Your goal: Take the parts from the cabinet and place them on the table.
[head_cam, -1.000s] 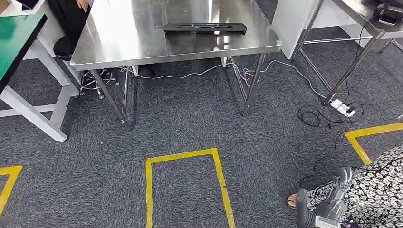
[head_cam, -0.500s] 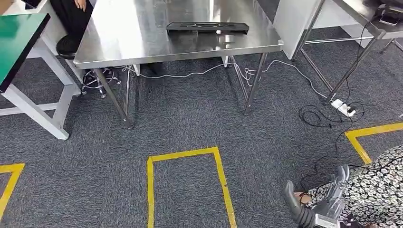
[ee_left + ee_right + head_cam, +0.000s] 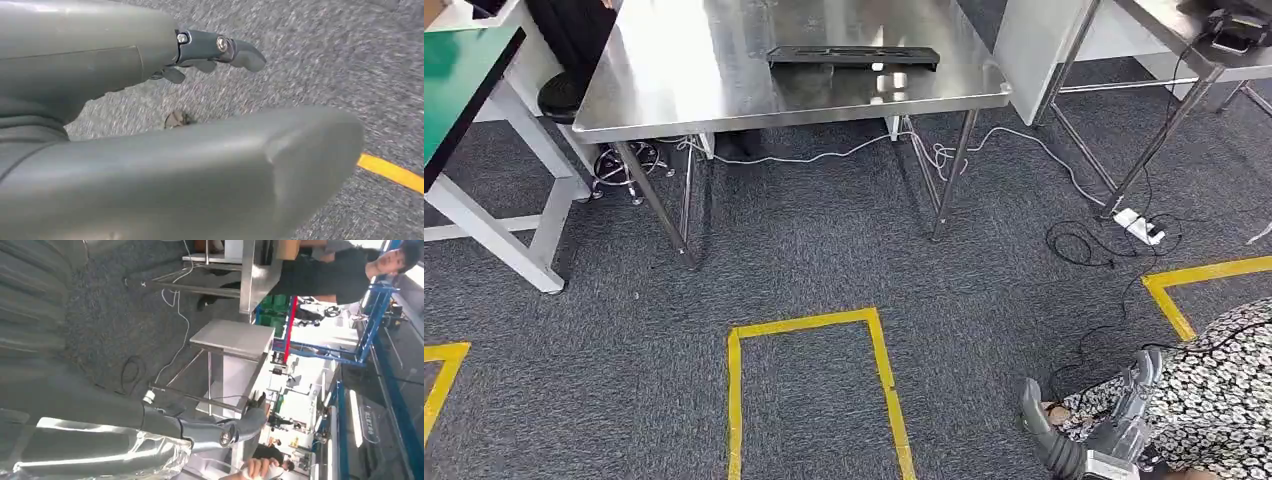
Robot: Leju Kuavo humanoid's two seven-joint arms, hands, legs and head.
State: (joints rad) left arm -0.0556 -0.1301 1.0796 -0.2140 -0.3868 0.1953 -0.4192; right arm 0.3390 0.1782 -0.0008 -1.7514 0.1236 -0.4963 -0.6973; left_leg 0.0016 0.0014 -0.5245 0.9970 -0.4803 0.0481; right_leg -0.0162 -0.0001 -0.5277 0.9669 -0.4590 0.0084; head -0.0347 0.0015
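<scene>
Clear-bagged part [image 3: 115,456] gripped in right hand [image 3: 1102,428], low over carpet, well apart from steel table [image 3: 684,70]; left hand [image 3: 212,50] spread, empty.

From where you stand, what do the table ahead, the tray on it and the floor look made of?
Table: looks like brushed stainless steel, mirror-like glare, thin metal legs. Tray: matte black, probably moulded plastic, no shine. Floor: dark grey speckled carpet, with yellow lines that look like tape.
</scene>
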